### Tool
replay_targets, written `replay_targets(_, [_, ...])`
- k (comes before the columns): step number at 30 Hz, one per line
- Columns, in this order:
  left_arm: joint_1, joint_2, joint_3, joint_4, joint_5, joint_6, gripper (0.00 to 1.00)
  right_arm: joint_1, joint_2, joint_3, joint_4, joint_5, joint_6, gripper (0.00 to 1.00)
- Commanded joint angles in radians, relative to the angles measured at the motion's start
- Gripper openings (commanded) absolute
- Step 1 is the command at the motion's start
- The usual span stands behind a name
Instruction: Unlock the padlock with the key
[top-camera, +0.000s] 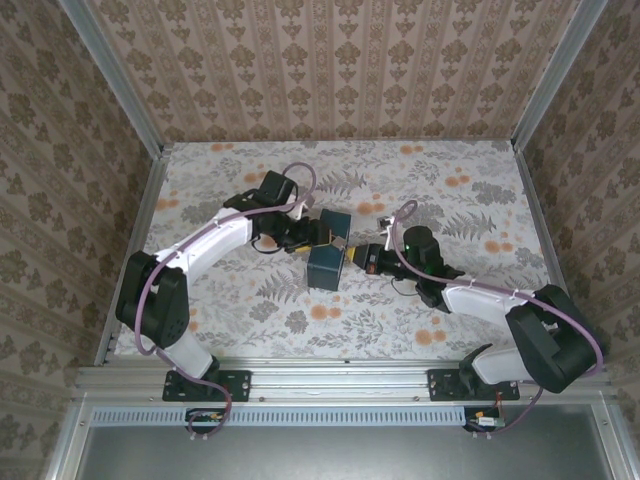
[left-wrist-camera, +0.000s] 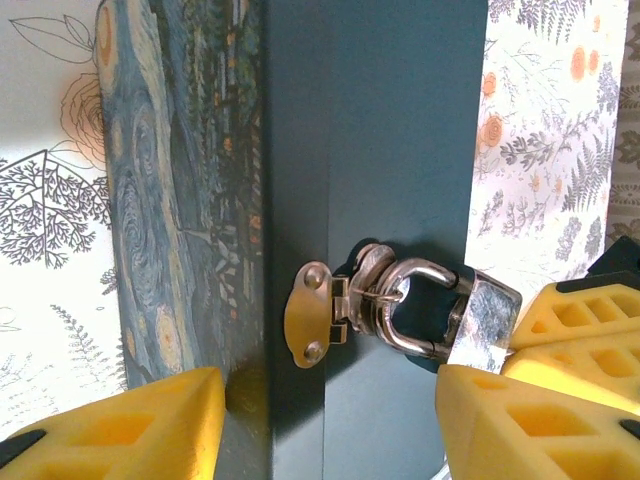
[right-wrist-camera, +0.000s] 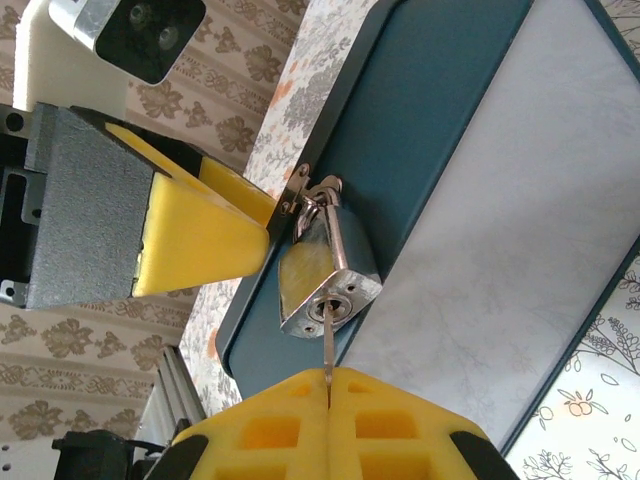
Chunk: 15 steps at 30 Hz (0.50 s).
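- Floral-patterned paper covers the table (top-camera: 420, 310). Brown damask wallpaper lines the walls (top-camera: 340, 70) on three sides.
- Nearest me, along the bottom of the top view, both arm bases sit on a metal rail (top-camera: 340, 375).
- At the bottom centre of the right wrist view, the right gripper (right-wrist-camera: 328, 385) has its yellow jaws pressed together on the key (right-wrist-camera: 328, 352). Only a thin sliver of blade shows above them.
- That blade runs straight up into the keyhole (right-wrist-camera: 330, 308) in the underside of the padlock (right-wrist-camera: 325, 275), at the middle of the frame.
- I cannot read any marking on the padlock. Its face shows only a yellow reflection.
- The padlock hangs from the dark teal side of the blue box (right-wrist-camera: 430, 150). A pale grey face of the box fills the right of that frame.
- In the left wrist view, the shackle (left-wrist-camera: 425, 300) is looped through a small silver hasp (left-wrist-camera: 312, 315) at the centre. The swirl-painted face of the box runs down the left of it.
- The left gripper (left-wrist-camera: 330, 400) has its jaws spread wide across that box edge. One of its fingers (left-wrist-camera: 130, 430) lies by the painted face at lower left, and the other sits just below the padlock at lower right.
- I cannot tell whether its pads actually press on the box.
- In the top view the box, padlock and both grippers meet at the middle of the table.
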Motion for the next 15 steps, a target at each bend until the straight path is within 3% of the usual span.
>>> replay_targets(1, [0.032,-0.010,0.011,-0.040,0.048,0.055,0.59,-0.026,0.006,0.054,-0.034,-0.092,-0.055,0.00])
replay_targets(8, [0.079,-0.008,0.149,-0.163,0.030,0.307,0.63,-0.107,0.032,0.136,-0.190,-0.303,-0.114,0.00])
replay_targets(15, [0.015,-0.021,0.214,-0.186,-0.069,0.792,0.71,-0.163,0.129,0.259,-0.412,-0.431,-0.198,0.00])
